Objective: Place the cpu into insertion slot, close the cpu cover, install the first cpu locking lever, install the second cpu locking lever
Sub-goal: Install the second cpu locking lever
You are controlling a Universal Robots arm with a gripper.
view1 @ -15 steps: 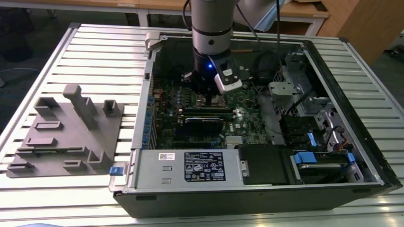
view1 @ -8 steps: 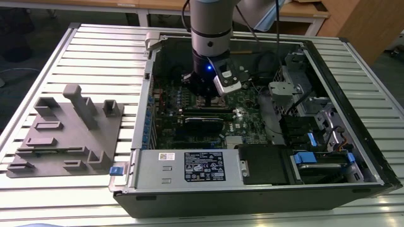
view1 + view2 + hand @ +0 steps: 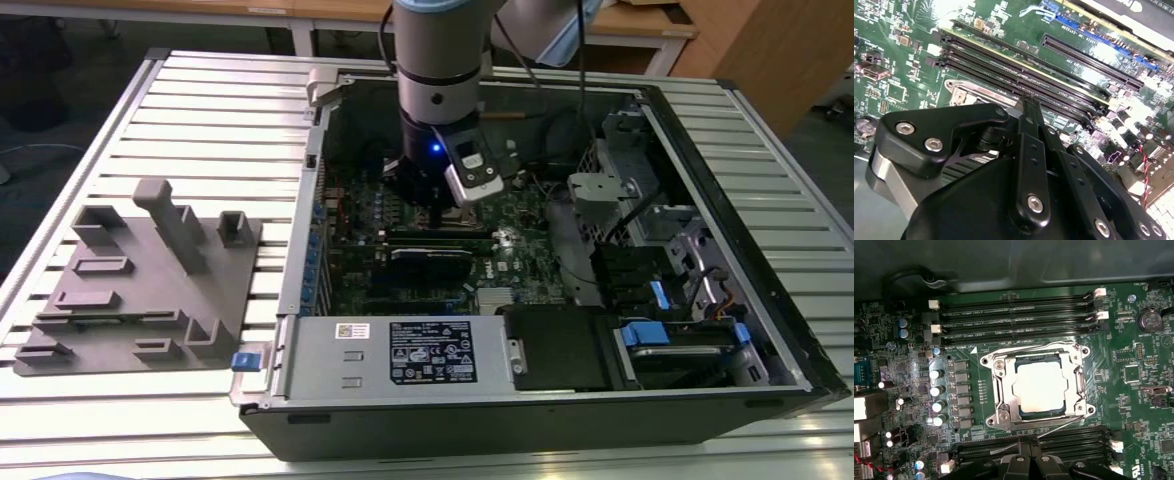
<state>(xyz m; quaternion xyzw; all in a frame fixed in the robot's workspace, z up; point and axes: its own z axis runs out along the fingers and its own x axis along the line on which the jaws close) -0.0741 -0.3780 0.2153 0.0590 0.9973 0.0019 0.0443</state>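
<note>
Your arm [image 3: 437, 70] comes straight down into the open computer case [image 3: 534, 400], wrist vertical, with the gripper [image 3: 430, 212] low over the green motherboard [image 3: 400, 290] near its centre. In both wrist views the black fingertips [image 3: 1026, 460] look pressed together with nothing between them, hovering just above the memory slots [image 3: 1054, 440] at the socket's 6 o'clock edge in the first wrist view.

The cpu [image 3: 1041, 387] sits flat in the insertion slot [image 3: 1019, 412], and the cpu cover [image 3: 1004, 390] lies closed around it, its window framing the dull silver top. In the first wrist view, one thin lever runs along the cover's top edge and the other sticks out from its lower right corner; you cannot tell from here whether the first is latched.

The case lies on its side on a slatted metal table [image 3: 200, 110]. At the case's 9 o'clock in the exterior view rests one grey fixture block [image 3: 147, 290]. At 12 o'clock, wooden desks [image 3: 641, 30] stand on a dark floor.

You have one cpu, one cover, and two banks of memory slots flanking the socket.
</note>
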